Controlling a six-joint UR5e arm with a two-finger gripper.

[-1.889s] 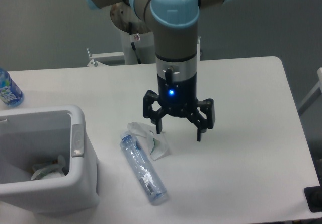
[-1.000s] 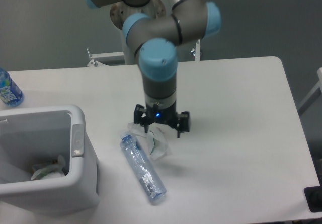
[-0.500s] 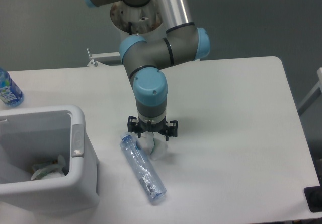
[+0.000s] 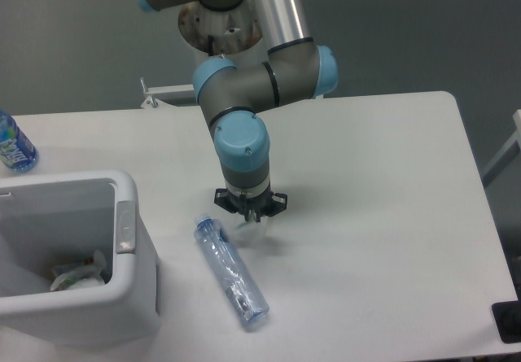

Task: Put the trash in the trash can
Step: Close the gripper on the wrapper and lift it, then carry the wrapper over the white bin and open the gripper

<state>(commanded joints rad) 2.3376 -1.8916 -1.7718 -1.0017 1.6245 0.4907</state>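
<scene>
My gripper (image 4: 249, 215) is down at the table just right of the trash can, its fingers drawn together on the small crumpled white wrapper (image 4: 254, 230), a piece of the trash. Only a pale sliver of the wrapper shows below the fingers. The other piece of trash, a long flattened clear bottle (image 4: 231, 274) with a bluish tint, lies on the table just below and left of the gripper, untouched. The boxy white trash can (image 4: 122, 301) stands at the lower left with its grey latch tab (image 4: 124, 227) facing the gripper.
Some crumpled pale material (image 4: 78, 271) lies inside the trash can. A small upright blue-labelled bottle (image 4: 13, 144) stands at the far left table edge. The arm's base column (image 4: 218, 28) rises behind the table. A dark object (image 4: 509, 321) sits at the lower right corner.
The gripper came down and leftward onto the wrapper, then its fingers went from spread to drawn together on it. The flattened bottle has not moved.
</scene>
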